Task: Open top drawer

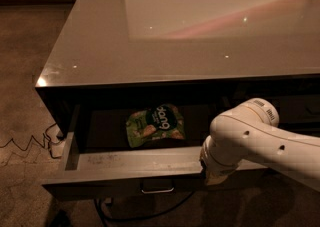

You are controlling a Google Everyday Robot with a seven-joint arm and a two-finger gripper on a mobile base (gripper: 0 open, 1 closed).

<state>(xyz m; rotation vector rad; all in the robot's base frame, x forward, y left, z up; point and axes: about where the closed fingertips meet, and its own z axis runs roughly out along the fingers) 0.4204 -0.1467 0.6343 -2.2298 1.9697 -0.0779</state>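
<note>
The top drawer stands pulled out from under the glossy grey counter top. Its grey inner front panel and left side wall show, and its small bar handle hangs below the front edge. A green snack bag lies inside it. My white arm reaches in from the right, and my gripper is at the drawer's front edge, right of the handle, mostly hidden behind the wrist.
A dark cable zigzags on the carpet at the left of the cabinet. Another cable loops on the floor under the drawer. More dark drawer fronts sit to the right behind my arm.
</note>
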